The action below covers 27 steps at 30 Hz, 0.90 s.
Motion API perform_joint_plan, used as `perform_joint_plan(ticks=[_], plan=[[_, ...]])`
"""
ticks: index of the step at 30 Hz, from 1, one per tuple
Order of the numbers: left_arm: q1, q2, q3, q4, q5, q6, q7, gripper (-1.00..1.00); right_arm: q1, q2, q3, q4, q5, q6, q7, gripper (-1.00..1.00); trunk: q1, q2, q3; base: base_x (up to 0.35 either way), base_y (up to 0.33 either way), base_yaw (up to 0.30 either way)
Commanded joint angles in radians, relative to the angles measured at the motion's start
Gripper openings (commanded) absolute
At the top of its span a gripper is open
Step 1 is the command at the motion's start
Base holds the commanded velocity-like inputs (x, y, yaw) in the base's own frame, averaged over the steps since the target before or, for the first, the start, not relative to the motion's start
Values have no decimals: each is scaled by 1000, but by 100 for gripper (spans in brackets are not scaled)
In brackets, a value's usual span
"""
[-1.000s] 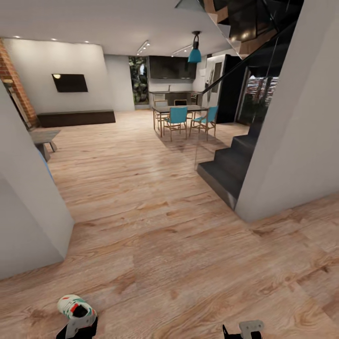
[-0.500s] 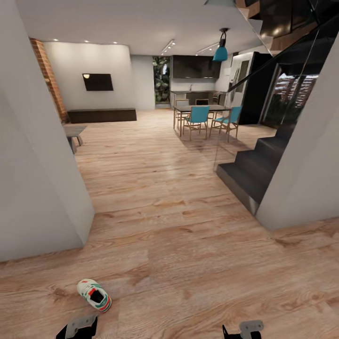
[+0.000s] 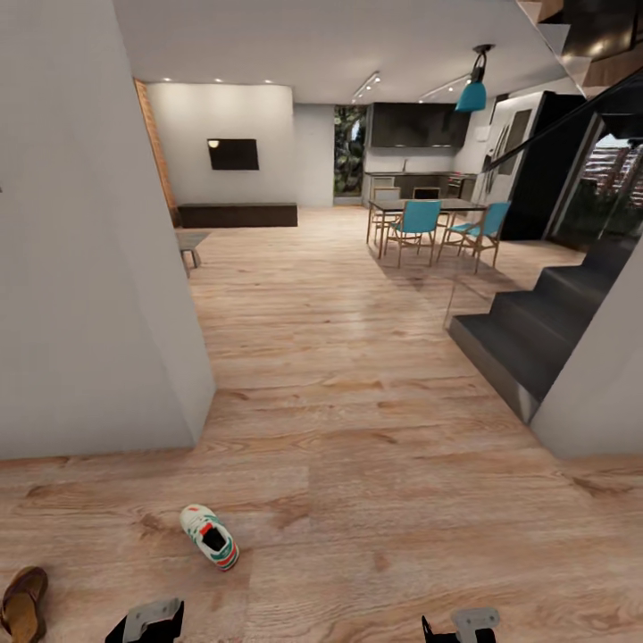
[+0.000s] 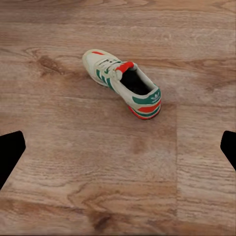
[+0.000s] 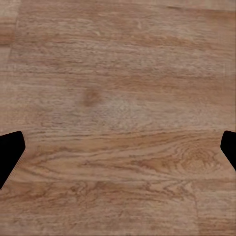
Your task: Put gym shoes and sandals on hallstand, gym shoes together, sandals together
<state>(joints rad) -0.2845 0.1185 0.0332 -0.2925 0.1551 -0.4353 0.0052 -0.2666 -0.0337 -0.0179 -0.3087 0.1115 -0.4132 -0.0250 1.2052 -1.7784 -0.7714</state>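
One sneaker (image 3: 210, 537) lies upright on the floor (image 3: 375, 464) before my left claw (image 4: 118, 147), a sandal (image 3: 22, 604) well apart. Both claws, right (image 5: 118, 147) included, gape wide and empty.

Wood-plank floor (image 3: 357, 375) runs from the corridor into an open room. A grey wall (image 3: 89, 268) stands at the left, another wall corner (image 3: 598, 393) at the right beside dark stairs (image 3: 536, 330). At the far wall hang a TV (image 3: 233, 154) over a low dark bench (image 3: 237, 214). Teal chairs (image 3: 415, 228) surround a table (image 3: 420, 205) under a teal lamp (image 3: 472, 94). Ceiling spotlights glow.
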Motion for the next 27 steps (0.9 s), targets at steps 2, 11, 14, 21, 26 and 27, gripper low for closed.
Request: perform_joint_plan(ticks=[2,11,14,21,26,27], plan=[[-1,0,-1,1,5,-3,1,100,0,0,-2,0,10,-2,-3,100,8,-15,-7,0,0,279],[-1,1,-1,1,4,-3,1,100,0,0,-2,0,10,-2,-3,100,42,-78,-35,0,0,279],[-1,1,-1,1,4,-3,1,100,0,0,-2,0,10,-2,-3,100,54,-99,-45,0,0,279],[-1,1,-1,1,4,-3,1,100,0,0,-2,0,10,-2,-3,100,80,-148,-67,0,0,279],[-1,1,-1,1,4,-3,1,100,0,0,-2,0,10,-2,-3,100,100,-183,-82,0,0,279],[-1,1,-1,1,4,-3,1,100,0,0,-1,0,11,-2,-3,100,103,-190,-86,0,0,279]])
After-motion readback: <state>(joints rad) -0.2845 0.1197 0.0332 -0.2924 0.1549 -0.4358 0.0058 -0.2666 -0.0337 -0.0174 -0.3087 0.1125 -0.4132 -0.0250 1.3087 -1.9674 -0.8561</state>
